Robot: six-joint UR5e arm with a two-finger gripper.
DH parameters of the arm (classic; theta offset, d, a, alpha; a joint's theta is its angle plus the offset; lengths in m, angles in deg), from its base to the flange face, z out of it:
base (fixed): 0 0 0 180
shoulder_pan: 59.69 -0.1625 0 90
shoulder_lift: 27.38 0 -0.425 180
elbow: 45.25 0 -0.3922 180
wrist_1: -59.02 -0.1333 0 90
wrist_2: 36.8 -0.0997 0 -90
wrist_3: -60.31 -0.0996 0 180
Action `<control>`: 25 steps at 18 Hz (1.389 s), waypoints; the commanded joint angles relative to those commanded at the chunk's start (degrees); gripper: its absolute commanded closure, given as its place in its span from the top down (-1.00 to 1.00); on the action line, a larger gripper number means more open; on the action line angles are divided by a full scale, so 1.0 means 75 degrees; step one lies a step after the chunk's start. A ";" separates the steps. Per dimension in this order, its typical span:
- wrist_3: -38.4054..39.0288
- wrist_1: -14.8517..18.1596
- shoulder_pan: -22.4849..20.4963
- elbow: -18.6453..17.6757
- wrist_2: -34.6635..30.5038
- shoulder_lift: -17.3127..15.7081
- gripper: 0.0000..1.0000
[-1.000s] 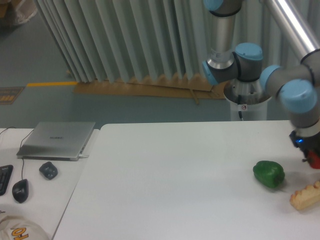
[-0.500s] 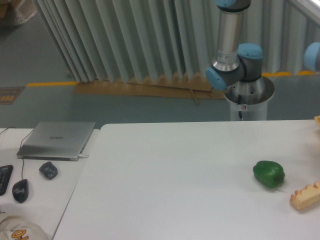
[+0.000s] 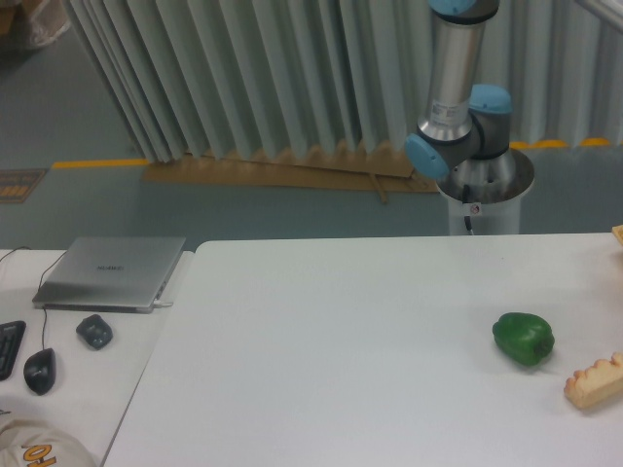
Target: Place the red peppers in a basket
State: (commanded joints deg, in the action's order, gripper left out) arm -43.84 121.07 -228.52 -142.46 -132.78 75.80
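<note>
Since a second ago my claw and the red pepper have swung out of view, so I cannot tell its grip; only my arm's base (image 3: pixel 465 146) and some of its links show behind the green pepper (image 3: pixel 524 338)

A robotics lab or industrial test space. A UR arm (image 3: pixel 458 88) stands on a pedestal base (image 3: pixel 482 195) behind a white table (image 3: pixel 341 350) at the upper right. Corrugated partition panels (image 3: pixel 243 78) and a painted concrete floor with a yellow line (image 3: pixel 97 163) fill the top, while a closed laptop (image 3: pixel 112 272) and two computer mice (image 3: pixel 66 350) sit lower left.
</note>
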 joint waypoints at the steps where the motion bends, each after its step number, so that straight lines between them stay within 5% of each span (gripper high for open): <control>1: -0.0012 0.0000 -0.0012 0.0012 0.0082 0.0000 1.00; 21: -0.0808 0.0047 -0.0188 0.0352 0.0739 -0.0387 1.00; 25: -0.0809 0.0433 -0.0118 0.0270 0.0739 -0.0329 1.00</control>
State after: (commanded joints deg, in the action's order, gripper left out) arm -49.90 124.32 -229.41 -140.44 -127.24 73.34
